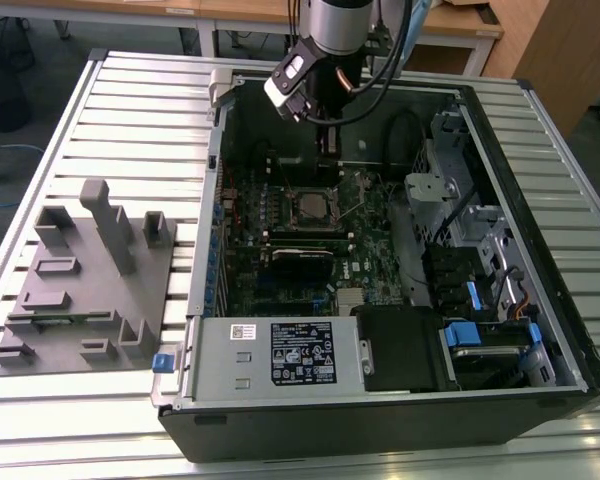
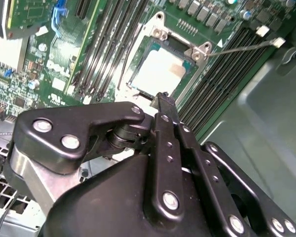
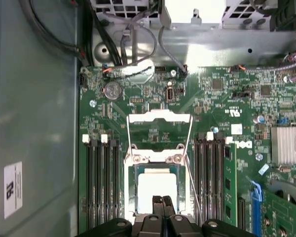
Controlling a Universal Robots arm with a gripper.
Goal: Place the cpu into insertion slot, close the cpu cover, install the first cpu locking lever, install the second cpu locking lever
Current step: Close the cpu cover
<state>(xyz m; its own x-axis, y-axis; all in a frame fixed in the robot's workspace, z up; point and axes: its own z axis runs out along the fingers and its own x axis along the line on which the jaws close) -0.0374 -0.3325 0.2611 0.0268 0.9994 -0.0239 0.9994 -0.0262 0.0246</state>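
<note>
Arm: comes down from above into the open computer case (image 1: 500, 400), which lies on a slatted table (image 1: 130, 120).
Gripper: fingers (image 3: 158, 201) pressed together with nothing between them; the gripper (image 1: 327, 172) (image 2: 164, 98) (image 3: 163, 201) hangs just over the near edge of the socket.
Cpu: silver-grey square (image 2: 158, 74) (image 3: 157, 185) lying flat in the socket on the green motherboard (image 3: 222, 98), its top bare.
Cpu cover: silvery window frame (image 3: 159, 118) flipped up and back from its hinge, not down over the chip; board shows through its window.
Wire lever: thin rod (image 2: 246, 48) (image 3: 191, 190) swung out from one socket corner, crossing the memory slots (image 3: 101, 182), unlatched.
Contact: in both wrist views the fingertips overlap the chip's edge; cannot tell whether they touch it.
Surroundings: silver power-supply box (image 1: 280, 355) with a white label at the case's near side; grey fixture block (image 1: 90, 290) on the table, on the exterior view's left, close beside the case.
</note>
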